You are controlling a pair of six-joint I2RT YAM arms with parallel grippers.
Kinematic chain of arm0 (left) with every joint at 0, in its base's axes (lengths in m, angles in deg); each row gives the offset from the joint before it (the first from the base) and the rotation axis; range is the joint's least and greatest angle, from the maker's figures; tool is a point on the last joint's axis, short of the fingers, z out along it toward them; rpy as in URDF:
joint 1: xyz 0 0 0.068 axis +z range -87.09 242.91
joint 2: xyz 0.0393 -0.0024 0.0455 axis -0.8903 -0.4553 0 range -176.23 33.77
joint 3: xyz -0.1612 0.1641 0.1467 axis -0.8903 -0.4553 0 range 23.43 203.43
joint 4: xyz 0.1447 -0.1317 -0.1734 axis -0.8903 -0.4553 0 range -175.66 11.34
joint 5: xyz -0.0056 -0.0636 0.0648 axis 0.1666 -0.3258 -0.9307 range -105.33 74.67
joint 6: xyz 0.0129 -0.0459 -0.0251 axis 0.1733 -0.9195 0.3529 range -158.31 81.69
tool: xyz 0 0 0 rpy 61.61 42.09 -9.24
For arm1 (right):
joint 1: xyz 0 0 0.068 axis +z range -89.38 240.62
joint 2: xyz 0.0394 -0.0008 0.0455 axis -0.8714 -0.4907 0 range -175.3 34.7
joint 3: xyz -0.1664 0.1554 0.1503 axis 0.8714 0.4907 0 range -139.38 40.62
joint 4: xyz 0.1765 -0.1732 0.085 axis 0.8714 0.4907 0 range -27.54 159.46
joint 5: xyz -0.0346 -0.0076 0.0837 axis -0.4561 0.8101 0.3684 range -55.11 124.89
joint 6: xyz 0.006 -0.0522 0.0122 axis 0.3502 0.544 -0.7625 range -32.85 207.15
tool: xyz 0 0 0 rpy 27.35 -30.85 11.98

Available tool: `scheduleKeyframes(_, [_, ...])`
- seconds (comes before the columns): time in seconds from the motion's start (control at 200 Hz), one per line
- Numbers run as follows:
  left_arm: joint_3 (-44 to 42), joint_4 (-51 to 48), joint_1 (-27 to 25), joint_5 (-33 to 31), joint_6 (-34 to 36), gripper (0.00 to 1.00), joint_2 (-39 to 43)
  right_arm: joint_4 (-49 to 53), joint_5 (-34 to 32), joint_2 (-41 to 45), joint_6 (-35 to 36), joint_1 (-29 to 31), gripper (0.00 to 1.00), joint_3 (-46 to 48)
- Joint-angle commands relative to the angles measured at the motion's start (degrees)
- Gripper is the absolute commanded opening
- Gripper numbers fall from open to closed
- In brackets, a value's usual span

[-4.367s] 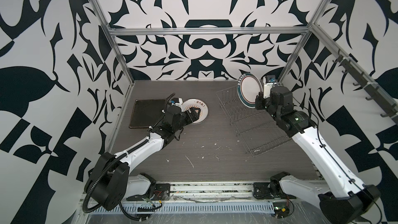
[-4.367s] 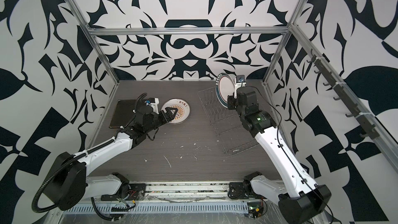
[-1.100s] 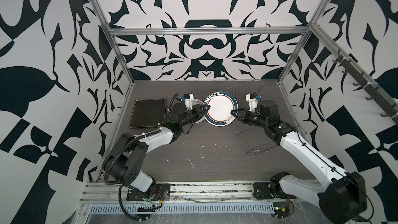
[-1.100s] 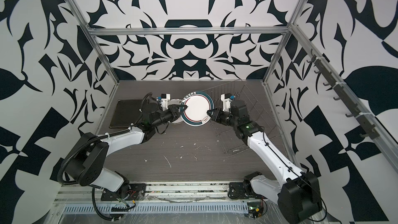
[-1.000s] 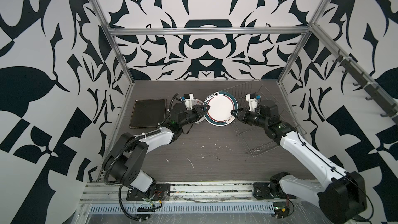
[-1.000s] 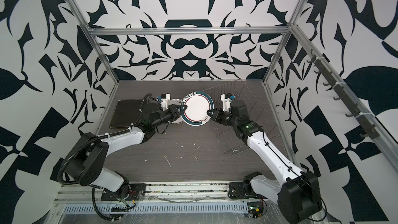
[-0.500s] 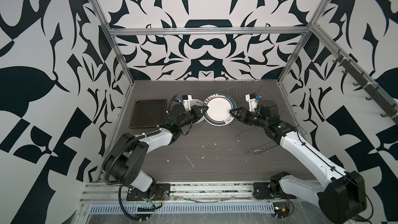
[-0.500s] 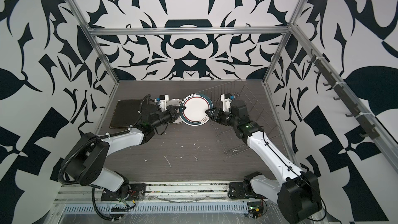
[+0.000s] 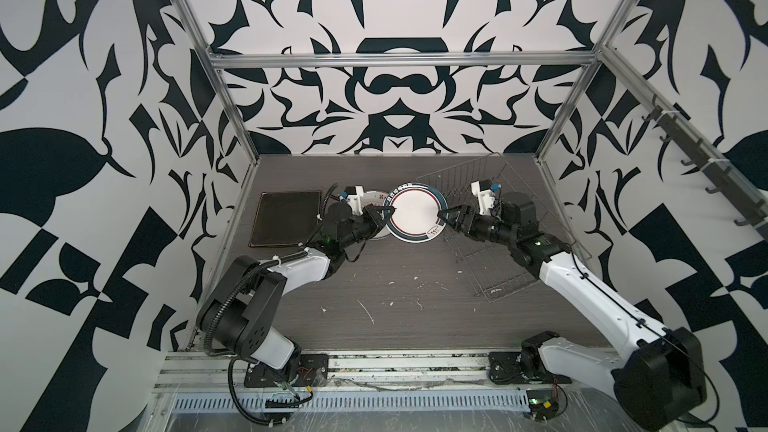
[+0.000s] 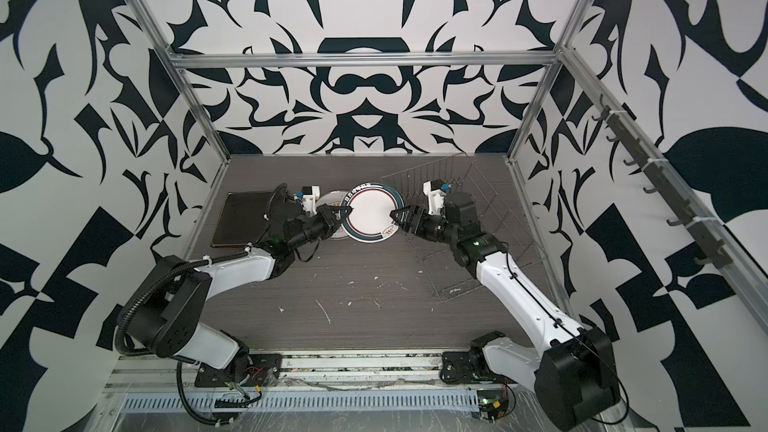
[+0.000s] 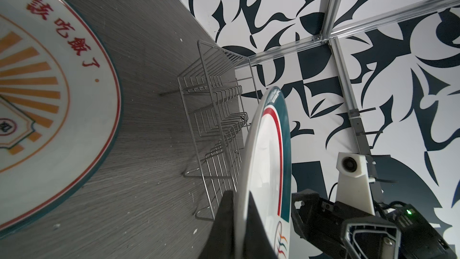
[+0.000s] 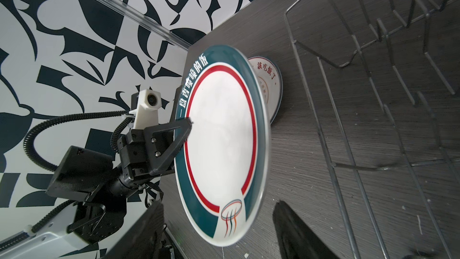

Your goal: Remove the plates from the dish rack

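Bare table in front, dish rack right, black plate left

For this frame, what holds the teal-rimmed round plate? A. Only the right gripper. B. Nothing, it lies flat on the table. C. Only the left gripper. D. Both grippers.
C: the left gripper pinches the rim of the plate, while the jaws of the right gripper stand apart on either side of the opposite edge, not gripping it.
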Motion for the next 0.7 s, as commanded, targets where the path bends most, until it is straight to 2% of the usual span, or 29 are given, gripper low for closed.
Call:
scheduleKeyframes(0.0, [-1.1, 2.3, 1.4, -0.3, 0.4, 0.0, 1.5, -1.9, 0.7, 0.3, 1.3, -0.1, 0.73, -2.4])
scheduleKeyframes(0.315, [-1.6, 1.0, 6.7, 2.5, 1.2, 0.0, 0.8, -1.9, 0.7, -0.2, 1.7, -0.2, 0.73, -2.3])
scheduleKeyframes(0.695, [0.7, -6.6, 11.4, 4.7, 7.0, 0.0, 0.2, 2.6, -1.9, -0.9, 4.5, -0.1, 0.73, -3.7])
